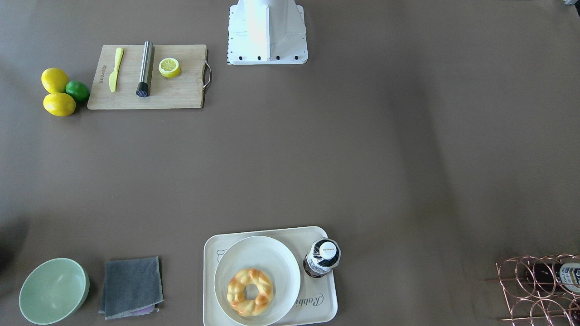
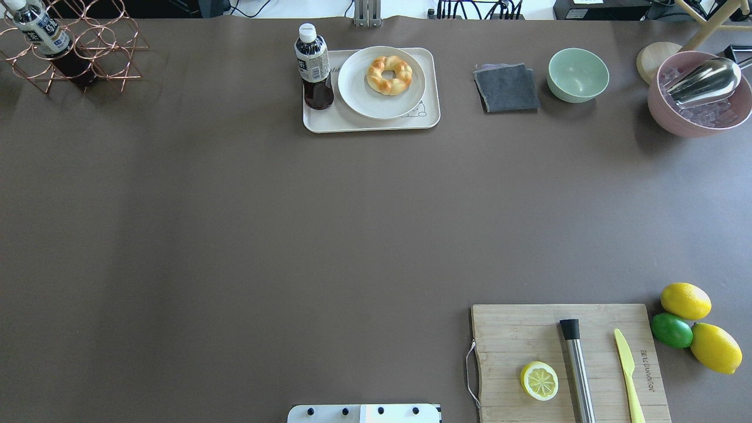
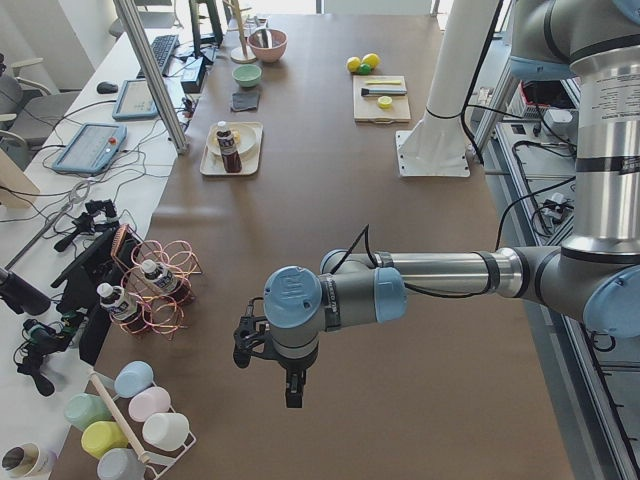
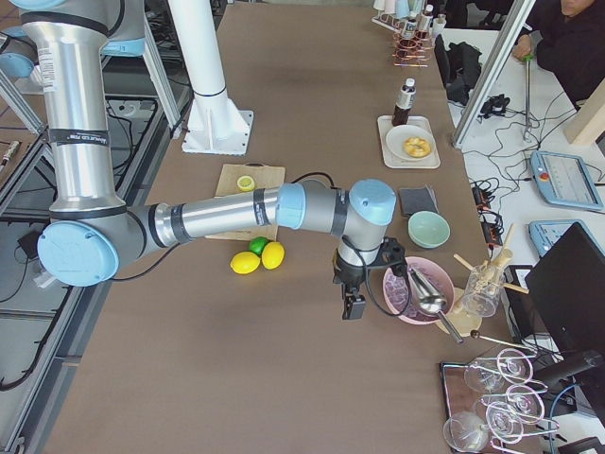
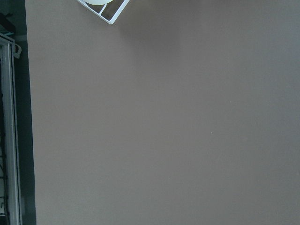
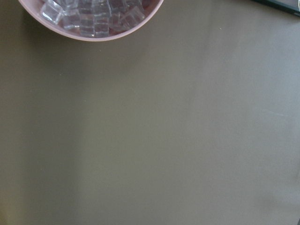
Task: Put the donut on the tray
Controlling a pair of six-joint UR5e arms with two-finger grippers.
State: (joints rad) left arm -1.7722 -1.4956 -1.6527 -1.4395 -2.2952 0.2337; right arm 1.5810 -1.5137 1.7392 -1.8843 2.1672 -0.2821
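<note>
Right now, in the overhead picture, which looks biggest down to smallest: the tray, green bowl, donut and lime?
1. tray
2. green bowl
3. donut and lime: they look about alike, and the lime sits nearer the camera, so I won't rank them.

The table (image 1: 317, 158) has a smooth, matt brown covering; the donut (image 1: 250, 291) shows a glossy, browned braided crust; the tray (image 1: 328, 293) and the round plate (image 1: 263, 253) look like matt cream plastic; the cutting board (image 1: 181, 90) is pale wood; the cylinder (image 1: 146, 68) is brushed metal; the knife (image 1: 115, 68) is yellow plastic; the folded cloth (image 1: 131, 285) is grey fabric; the bottle rack (image 1: 534, 290) is shiny copper-coloured wire.
</note>
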